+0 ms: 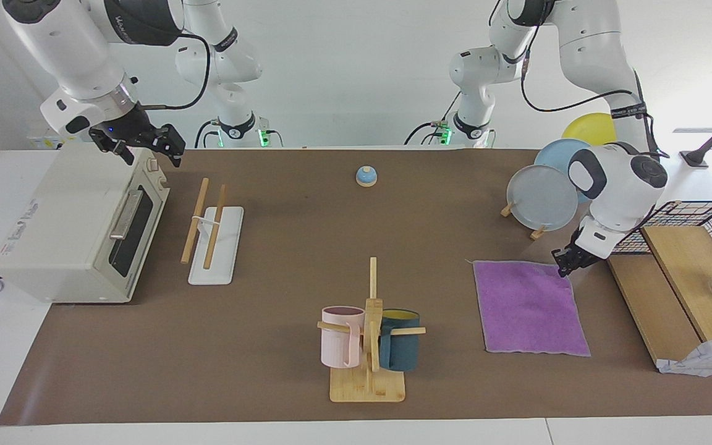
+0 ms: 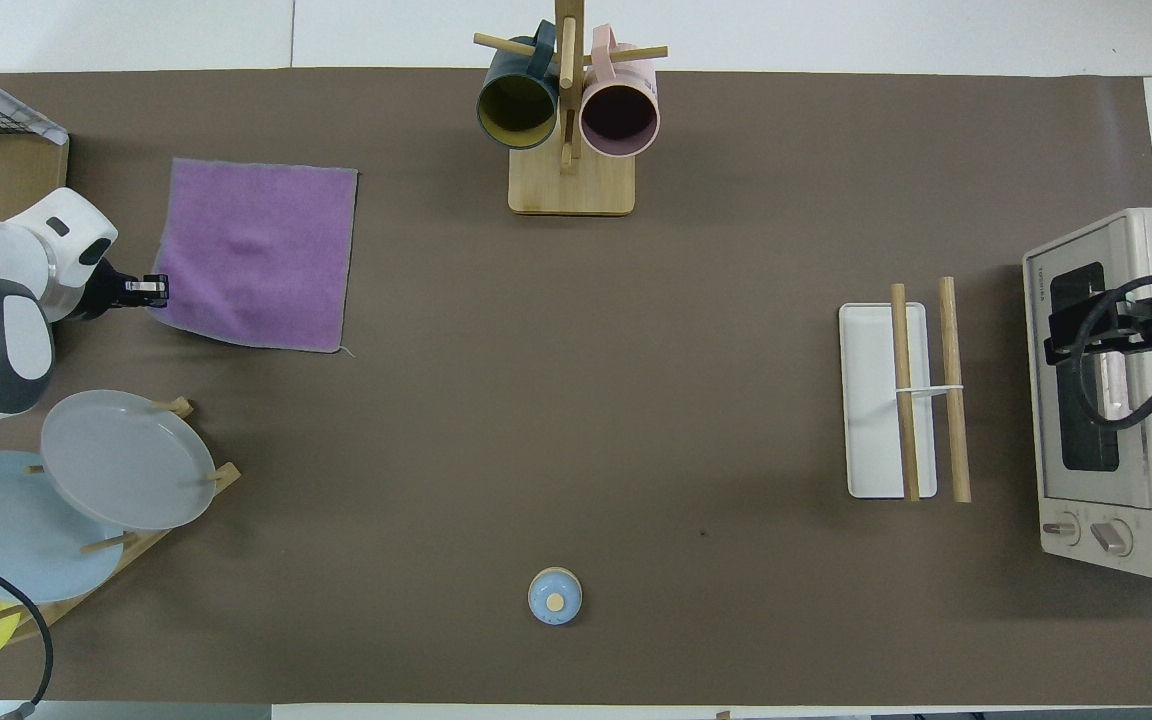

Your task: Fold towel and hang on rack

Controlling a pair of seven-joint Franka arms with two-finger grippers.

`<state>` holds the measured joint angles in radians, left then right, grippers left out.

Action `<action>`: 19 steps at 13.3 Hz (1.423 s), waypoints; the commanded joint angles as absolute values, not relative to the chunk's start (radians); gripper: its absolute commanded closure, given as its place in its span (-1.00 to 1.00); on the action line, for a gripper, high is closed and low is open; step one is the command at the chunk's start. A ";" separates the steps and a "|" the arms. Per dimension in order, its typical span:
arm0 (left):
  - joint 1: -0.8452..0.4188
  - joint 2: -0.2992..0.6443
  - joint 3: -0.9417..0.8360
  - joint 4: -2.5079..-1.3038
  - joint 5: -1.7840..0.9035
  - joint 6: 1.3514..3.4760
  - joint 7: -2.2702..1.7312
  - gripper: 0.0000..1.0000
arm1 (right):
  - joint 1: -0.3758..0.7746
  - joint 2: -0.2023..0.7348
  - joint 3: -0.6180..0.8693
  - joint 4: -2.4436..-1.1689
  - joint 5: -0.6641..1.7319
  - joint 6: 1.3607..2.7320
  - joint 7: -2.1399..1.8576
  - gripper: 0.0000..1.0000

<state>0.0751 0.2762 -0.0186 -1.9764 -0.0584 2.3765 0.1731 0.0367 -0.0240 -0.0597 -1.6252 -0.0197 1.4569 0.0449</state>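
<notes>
Toaster oven [image 1: 78, 225] — mugs [image 1: 369, 337] — plates [image 1: 541, 196]

White jointed arms, dark bands, black cables.

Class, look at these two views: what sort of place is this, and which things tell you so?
Probably a robotics lab's mock kitchen: a toaster oven, mugs on a wooden peg stand and plates on a stand share one brown mat between two robot arms.
</notes>
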 commanded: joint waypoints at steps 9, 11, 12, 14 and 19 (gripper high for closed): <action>-0.293 0.140 -0.011 -2.121 0.037 2.373 0.011 1.00 | 0.021 -0.028 -0.049 -1.631 -0.021 1.463 0.052 -1.00; -0.316 0.141 -0.011 -2.177 0.038 2.427 0.000 0.46 | 0.021 -0.028 -0.049 -1.631 -0.021 1.463 0.052 -1.00; -0.313 0.140 -0.011 -2.175 0.038 2.421 -0.002 -0.99 | 0.021 -0.028 -0.049 -1.631 -0.021 1.463 0.052 -1.00; -0.304 0.140 -0.011 -2.165 0.038 2.387 -0.005 -1.00 | 0.021 -0.028 -0.048 -1.631 -0.021 1.463 0.052 -1.00; -0.220 0.152 -0.012 -2.089 0.026 2.315 0.006 -1.00 | 0.021 -0.028 -0.049 -1.631 -0.021 1.463 0.052 -1.00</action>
